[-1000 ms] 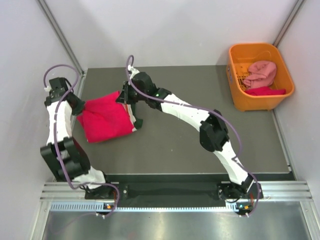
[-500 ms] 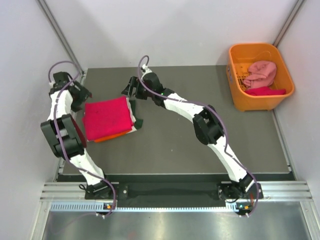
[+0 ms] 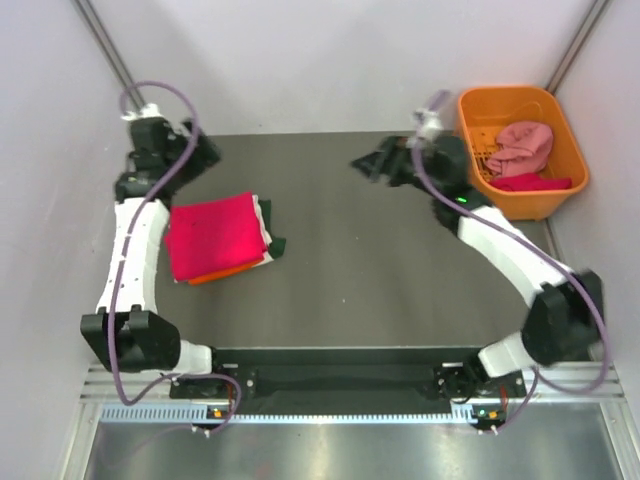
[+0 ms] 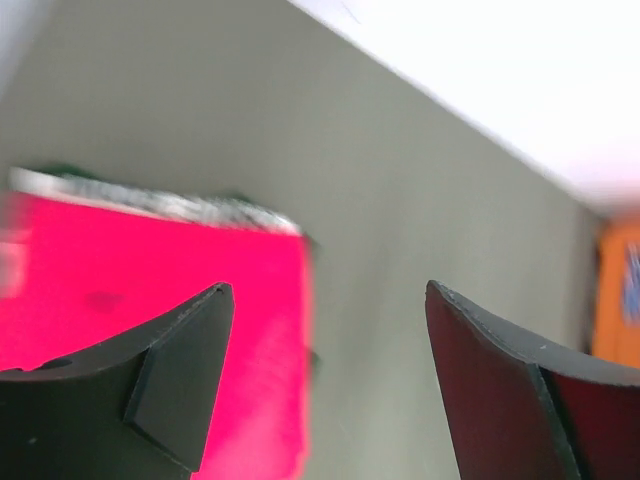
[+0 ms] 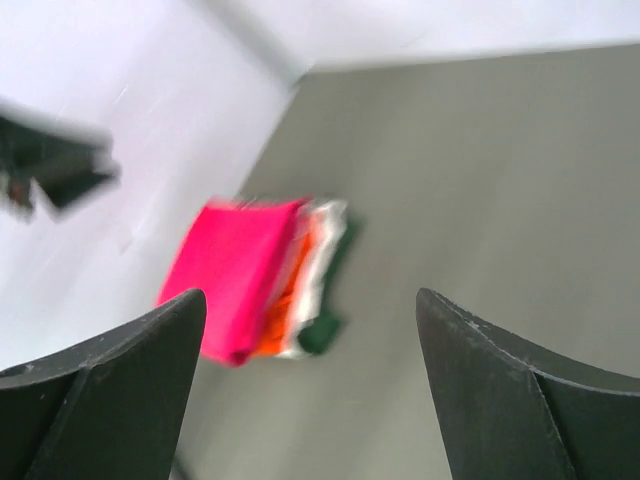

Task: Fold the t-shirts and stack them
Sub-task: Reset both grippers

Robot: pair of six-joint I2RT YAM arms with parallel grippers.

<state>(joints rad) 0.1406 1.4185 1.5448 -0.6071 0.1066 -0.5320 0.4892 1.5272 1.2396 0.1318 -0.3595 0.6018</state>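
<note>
Top view: my left gripper hangs over the far-left corner of the table, jaws spread, nothing between them. My right gripper hangs above the far side, just left of the orange basket, jaws likewise spread and empty. Both are well apart from the cloth.

The folded stack lies flat at the table's left side. On top is the crimson-pink shirt. An orange shirt peeks out at its near edge. A white edge and a dark green shirt show along its right side.

Only the top view sees into the basket: a dusty pink shirt bunched up, with a crimson cloth beside it toward the near wall.

Left wrist view: blurred. The crimson-pink top fills the lower left behind my fingers, with a pale strip along its far edge. The layers beneath are mostly hidden here. A sliver of the basket shows at the right border.

Right wrist view: also blurred, from farther off. It catches the stack's side, with crimson-pink, orange, white and dark green fanned out in order. A dark smeared shape sits at left; I cannot tell what it is.
</note>
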